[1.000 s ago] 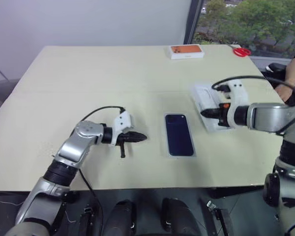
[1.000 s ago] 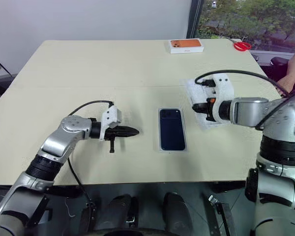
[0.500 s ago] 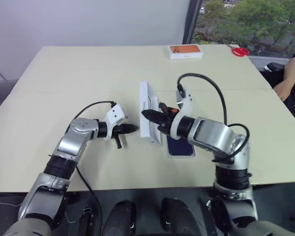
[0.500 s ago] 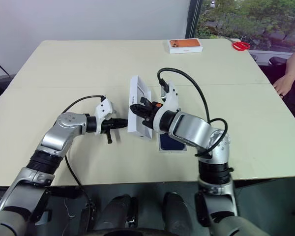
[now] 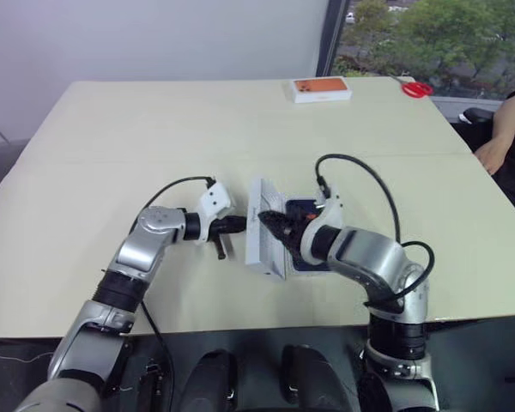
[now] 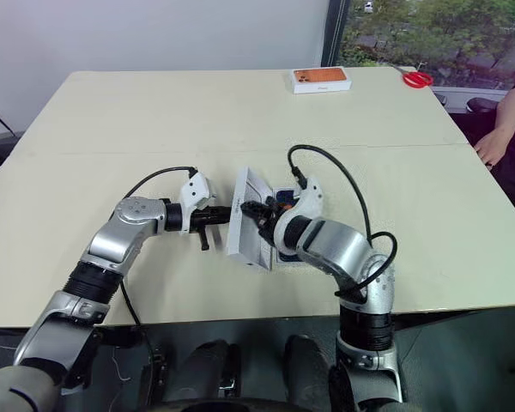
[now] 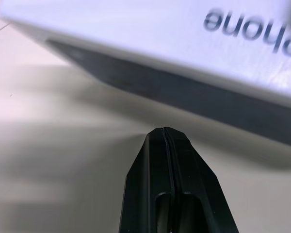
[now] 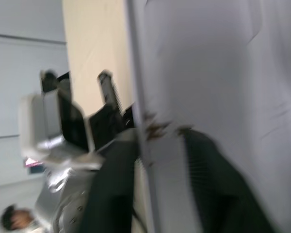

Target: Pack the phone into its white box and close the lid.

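Your right hand point(image 6: 256, 212) is pinching the edge of the lid point(image 6: 251, 228), which stands tilted on edge on the surface point(image 6: 154, 120), just left of the phone point(image 5: 302, 209) lying flat in the white box. Left hand point(image 6: 226, 216) is pressed together, tip just beside the lid's side, which reads "hone". An orange-printed box point(image 6: 320, 79) sits at the far edge.

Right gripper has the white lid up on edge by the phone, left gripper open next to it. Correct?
Not quite: the left gripper is shut, its fingers pressed together in the left wrist view. The rest holds: the right gripper has the lid up on edge beside the phone.
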{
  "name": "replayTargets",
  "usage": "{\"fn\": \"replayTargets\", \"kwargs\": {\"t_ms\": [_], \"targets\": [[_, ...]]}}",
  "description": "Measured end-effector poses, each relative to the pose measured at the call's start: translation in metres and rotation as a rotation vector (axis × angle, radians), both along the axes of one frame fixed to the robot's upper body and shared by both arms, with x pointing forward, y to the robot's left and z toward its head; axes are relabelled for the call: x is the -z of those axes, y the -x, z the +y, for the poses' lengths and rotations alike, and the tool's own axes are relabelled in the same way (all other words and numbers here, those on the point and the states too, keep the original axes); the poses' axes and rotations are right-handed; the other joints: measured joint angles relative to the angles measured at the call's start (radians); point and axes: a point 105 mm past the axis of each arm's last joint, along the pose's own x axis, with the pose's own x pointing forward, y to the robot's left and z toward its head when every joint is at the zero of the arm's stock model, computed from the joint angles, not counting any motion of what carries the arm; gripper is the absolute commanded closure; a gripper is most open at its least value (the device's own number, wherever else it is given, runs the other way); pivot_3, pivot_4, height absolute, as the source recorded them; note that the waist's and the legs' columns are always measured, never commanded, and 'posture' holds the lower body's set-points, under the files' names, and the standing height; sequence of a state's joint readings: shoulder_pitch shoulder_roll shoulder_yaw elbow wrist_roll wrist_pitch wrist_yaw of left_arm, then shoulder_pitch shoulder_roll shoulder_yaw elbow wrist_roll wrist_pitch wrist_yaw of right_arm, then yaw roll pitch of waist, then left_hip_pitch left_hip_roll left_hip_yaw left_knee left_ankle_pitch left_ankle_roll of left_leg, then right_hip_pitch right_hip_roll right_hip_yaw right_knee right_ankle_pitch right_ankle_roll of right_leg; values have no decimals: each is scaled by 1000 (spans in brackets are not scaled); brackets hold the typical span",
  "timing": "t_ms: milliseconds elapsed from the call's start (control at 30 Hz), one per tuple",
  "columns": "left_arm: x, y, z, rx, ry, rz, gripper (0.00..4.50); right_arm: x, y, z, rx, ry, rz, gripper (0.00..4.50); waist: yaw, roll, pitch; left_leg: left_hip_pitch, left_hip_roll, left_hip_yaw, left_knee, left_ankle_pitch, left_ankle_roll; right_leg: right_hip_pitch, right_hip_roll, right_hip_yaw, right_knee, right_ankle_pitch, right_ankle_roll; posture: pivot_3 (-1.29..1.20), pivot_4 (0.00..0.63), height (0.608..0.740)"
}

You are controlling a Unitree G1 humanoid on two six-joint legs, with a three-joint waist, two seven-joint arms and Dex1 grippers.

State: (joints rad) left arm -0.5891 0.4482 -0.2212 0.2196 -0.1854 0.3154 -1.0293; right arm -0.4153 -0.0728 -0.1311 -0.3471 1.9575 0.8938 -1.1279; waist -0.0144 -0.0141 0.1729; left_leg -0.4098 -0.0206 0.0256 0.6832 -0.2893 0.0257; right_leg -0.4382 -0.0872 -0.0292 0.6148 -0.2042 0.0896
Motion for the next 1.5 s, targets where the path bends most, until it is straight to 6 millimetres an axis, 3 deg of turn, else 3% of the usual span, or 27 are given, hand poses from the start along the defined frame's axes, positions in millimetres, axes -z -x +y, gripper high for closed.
{"fn": "replayTargets", "kwargs": {"t_ms": [33, 233, 367, 600, 767, 867, 967, 1033, 1133, 1400, 1500], "targets": [[0, 1, -1, 4, 1, 3, 4500, -5, -2, -4, 3, 13, -28, 791, 0, 0, 0, 0, 0, 0, 0, 0, 0, 0, 0, 0, 0, 0, 0, 0, 150, 740], [-10, 9, -14, 55, 42, 3, 4500, -29, -17, -41, 2, 177, -194, 791, 3, 0, 0, 0, 0, 0, 0, 0, 1, 1, 0, 0, -1, 0, 0, 0, 150, 740], [-12, 19, -44, 119, 91, 20, 4500, -30, -23, -83, -5, 371, -223, 791, 7, 3, 2, 0, -1, 1, 1, -1, 1, 1, 0, 0, -2, 0, 0, 0, 150, 740], [-12, 23, -64, 134, 118, 44, 4500, -38, -23, -106, -13, 468, -259, 791, 3, 3, 2, 1, 1, 1, 0, -1, 2, 1, 1, 0, -1, 0, 0, 0, 150, 740], [-19, 17, -58, 88, 156, 68, 4500, -34, -24, -119, -30, 624, -294, 791, 5, 3, 2, 0, 1, 1, 1, -1, 2, 2, 1, 0, -1, 0, 0, 0, 150, 740], [-33, 7, -28, 8, 131, 41, 4500, -29, -22, -128, -72, 816, -347, 1655, 3, 3, 2, 0, 1, 1, 0, -1, 3, 1, 4, 0, -1, 0, 0, 0, 150, 740], [-35, 4, -2, -39, 60, 18, 4500, -22, -21, -128, -127, 915, -381, 3221, 5, 3, 2, 0, 2, 1, 0, -1, 3, 1, 4, 0, -2, 0, 0, 0, 150, 740], [-23, 11, 10, -27, -9, 36, 4500, -16, -19, -125, -188, 984, -413, 4421, 5, 3, 2, 0, 1, 1, 0, -1, 3, 1, 4, 0, -2, 0, 0, 0, 150, 740], [-9, 23, 14, 21, -73, 80, 4500, -12, -17, -123, -251, 1072, -451, 4421, 10, 3, 2, 0, 1, 1, 1, -1, 2, 1, 3, 0, -3, -2, -3, 0, 150, 740], [17, 35, -12, 105, -204, 117, 4500, 0, -14, -115, -383, 1178, -509, 4421, 29, 3, 2, -1, 0, 1, 1, -1, 2, 1, -1, 0, -3, -3, -4, 0, 150, 740], [17, 35, -25, 116, -201, 110, 4500, 3, -12, -108, -424, 1178, -529, 4421, 27, 2, 2, -1, 0, 1, 1, -1, 2, 1, -1, 0, -3, -2, -4, 0, 150, 740]]}}
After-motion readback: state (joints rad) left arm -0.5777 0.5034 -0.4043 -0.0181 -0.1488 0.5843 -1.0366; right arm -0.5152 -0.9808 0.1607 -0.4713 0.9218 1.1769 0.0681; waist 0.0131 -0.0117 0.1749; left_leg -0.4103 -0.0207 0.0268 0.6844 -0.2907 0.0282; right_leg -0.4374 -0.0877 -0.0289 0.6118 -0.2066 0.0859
